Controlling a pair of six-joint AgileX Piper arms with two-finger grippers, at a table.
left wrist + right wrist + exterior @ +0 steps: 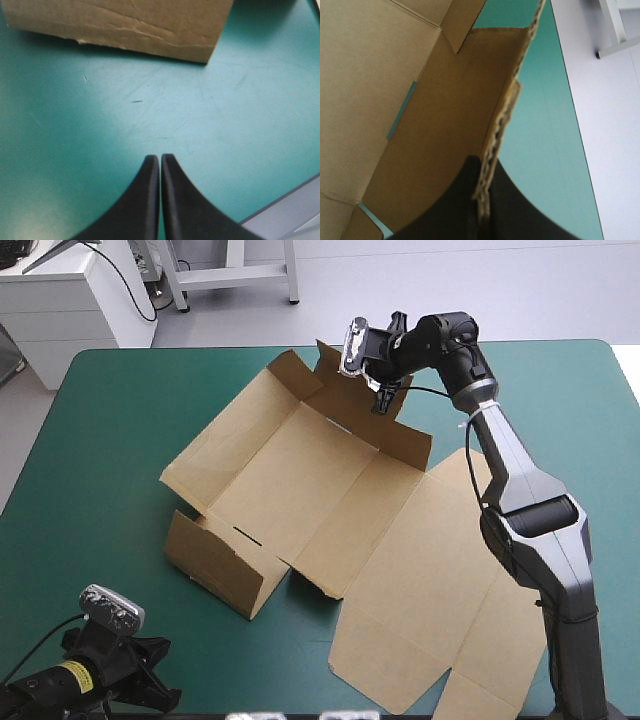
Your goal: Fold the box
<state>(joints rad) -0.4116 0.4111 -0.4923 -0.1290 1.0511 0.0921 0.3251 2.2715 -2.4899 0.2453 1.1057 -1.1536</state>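
The left tool (160, 157) hangs over the teal-green cover (100, 115), its black fingers pressed together in one pointed arch (only a hairline between them). Ahead, well apart, stands a creased brown wall of the box (125, 22).

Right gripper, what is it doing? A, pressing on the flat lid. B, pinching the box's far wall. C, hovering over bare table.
B: the right gripper is shut on the raised far wall of the box, the board's edge between its fingers.
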